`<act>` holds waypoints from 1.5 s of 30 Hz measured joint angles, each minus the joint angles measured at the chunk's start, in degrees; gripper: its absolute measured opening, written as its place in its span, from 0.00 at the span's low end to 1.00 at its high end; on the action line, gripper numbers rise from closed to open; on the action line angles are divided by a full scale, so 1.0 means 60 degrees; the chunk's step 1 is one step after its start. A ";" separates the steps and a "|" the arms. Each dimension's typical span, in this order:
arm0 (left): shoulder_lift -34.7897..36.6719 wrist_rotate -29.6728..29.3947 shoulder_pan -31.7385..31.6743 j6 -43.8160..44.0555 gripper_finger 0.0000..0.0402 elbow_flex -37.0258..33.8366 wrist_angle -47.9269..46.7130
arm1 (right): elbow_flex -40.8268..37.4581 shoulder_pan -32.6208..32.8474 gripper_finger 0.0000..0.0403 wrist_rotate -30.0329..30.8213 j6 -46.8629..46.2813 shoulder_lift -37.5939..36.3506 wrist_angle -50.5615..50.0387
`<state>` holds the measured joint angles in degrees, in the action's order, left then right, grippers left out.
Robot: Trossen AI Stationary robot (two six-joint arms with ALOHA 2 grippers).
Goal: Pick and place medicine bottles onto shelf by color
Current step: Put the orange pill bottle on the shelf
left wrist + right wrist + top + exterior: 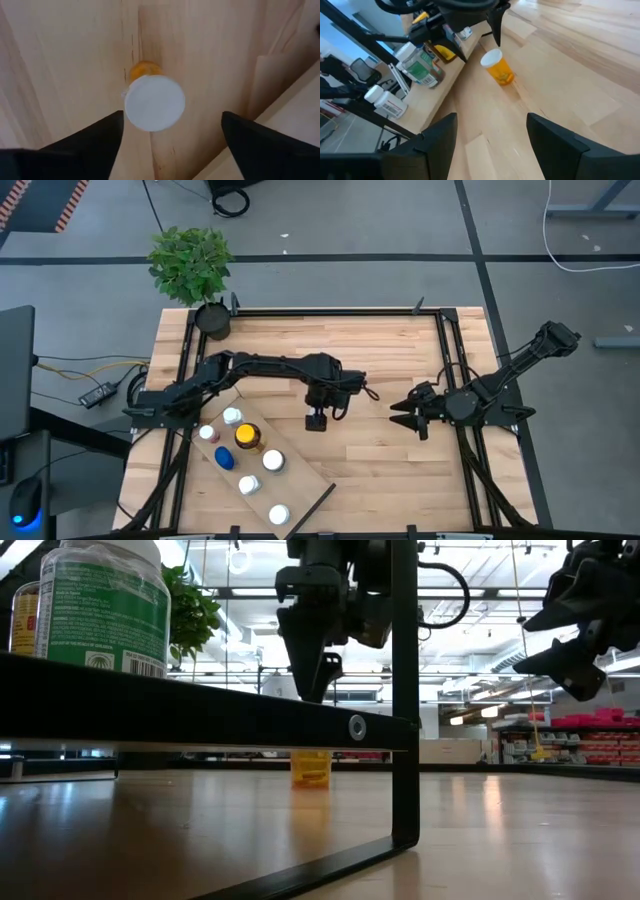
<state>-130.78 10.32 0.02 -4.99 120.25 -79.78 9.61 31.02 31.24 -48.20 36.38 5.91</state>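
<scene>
On the shelf [305, 502], seven bottles [247, 437]; left fingers [95, 145] spread above an eighth [154, 102].

floor [400, 230]: grey | plant [190, 262]: green | far shelves [590, 745]: possibly red

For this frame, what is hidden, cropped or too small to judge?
- High view: the orange bottle is hidden under the left claw.
- Low view: the shelf edge cuts off the bottles standing on it, except the green-label and yellow-label bottles.
- High view: the shelf bottles' labels are too small to read.
</scene>
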 joint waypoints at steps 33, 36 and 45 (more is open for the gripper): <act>-0.0087 -0.1434 0.0305 0.0486 0.92 -0.0663 0.0868 | 0.0000 0.0000 0.61 -0.0002 -0.0216 0.0507 0.0021; -0.0087 -0.1434 0.0326 0.0733 0.92 -0.0944 0.0696 | 0.0000 0.0000 0.61 -0.0001 -0.0219 0.0507 0.0020; -0.0087 -0.1427 0.0475 0.1230 0.92 -0.1045 0.1108 | 0.0000 0.0000 0.61 0.0000 -0.0216 0.0507 0.0018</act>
<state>-131.31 1.76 2.87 2.40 113.97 -73.13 9.61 31.03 31.24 -49.50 39.42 6.02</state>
